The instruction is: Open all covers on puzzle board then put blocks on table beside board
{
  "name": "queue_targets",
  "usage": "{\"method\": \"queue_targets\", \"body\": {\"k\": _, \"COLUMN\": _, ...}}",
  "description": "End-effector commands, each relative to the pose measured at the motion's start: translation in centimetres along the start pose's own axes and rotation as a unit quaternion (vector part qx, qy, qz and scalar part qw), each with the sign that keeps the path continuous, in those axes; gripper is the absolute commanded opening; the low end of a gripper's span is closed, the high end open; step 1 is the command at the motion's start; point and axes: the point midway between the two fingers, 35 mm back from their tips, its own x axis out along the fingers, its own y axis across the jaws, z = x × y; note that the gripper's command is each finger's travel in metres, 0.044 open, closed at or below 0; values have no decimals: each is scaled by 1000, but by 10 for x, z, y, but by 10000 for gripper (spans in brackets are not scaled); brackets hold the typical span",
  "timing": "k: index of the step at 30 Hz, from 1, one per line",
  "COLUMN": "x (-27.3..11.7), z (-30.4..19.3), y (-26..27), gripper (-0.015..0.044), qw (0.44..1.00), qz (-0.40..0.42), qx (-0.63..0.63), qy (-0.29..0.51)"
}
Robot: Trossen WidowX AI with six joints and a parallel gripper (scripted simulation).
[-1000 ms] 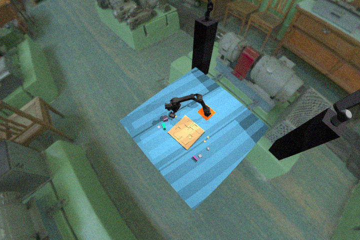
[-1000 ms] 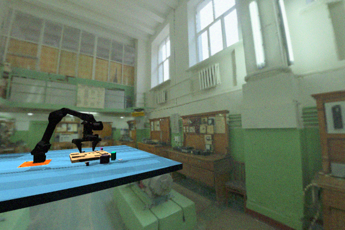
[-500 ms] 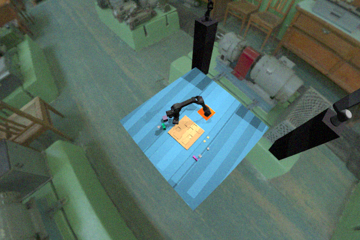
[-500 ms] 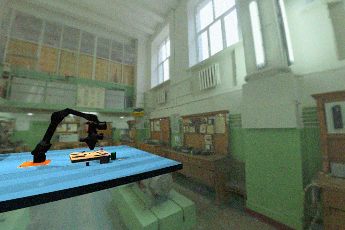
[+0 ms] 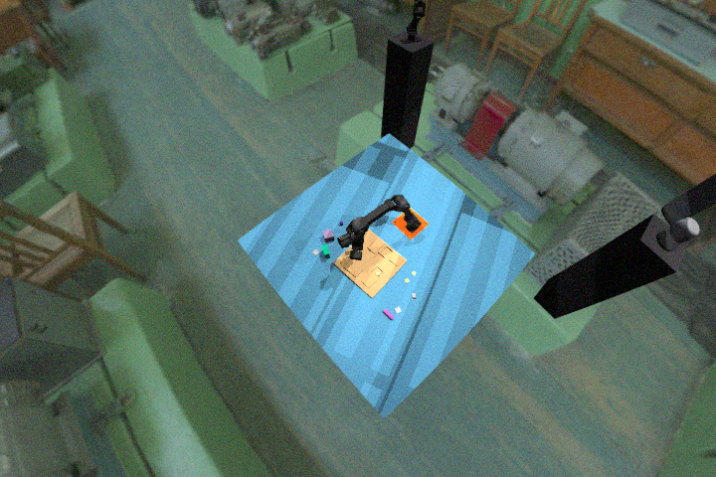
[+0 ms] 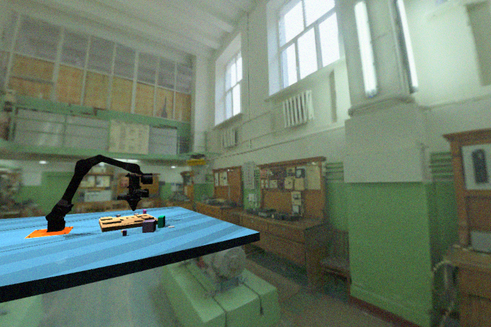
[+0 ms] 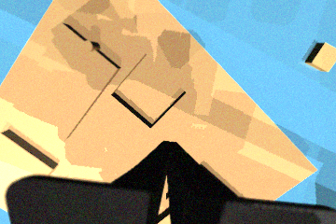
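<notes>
Workshop room, green-and-white walls, tall windows, wood chairs, grey motor with a red cover alongside. Blue striped table, dark edge, patchy shadows. Two black pillars near it, one at a corner, one off a side.

My arm rises from an orange base plate and reaches over the puzzle board. My gripper is above it, fingers pressed together, nothing pinched, pointing down; it and its mount hide part of the board from my wrist view. Board lies flat, dark slots and thin seams on top; can't tell which covers are open.

Loose on the table, off the board: mauve block, green block near it, small purple block, flat white piece. Another side: two pale yellow bits, two whitish cubes, magenta bar just beside one. Wrist view has a pale cube apart from the board.
</notes>
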Motion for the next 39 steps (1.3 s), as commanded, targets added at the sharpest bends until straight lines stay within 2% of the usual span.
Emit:
{"method": "queue_targets", "body": {"k": 1, "x": 2, "z": -15, "y": 15, "gripper": 0, "qw": 1000, "qz": -2, "qx": 10, "qy": 2}}
{"method": "queue_targets", "body": {"k": 27, "x": 2, "z": -123, "y": 102, "gripper": 0, "qw": 998, "qz": 0, "qx": 70, "qy": 11}}
{"method": "queue_targets", "body": {"k": 39, "x": 48, "z": -127, "y": 103, "gripper": 0, "qw": 998, "qz": 0, "qx": 70, "qy": 11}}
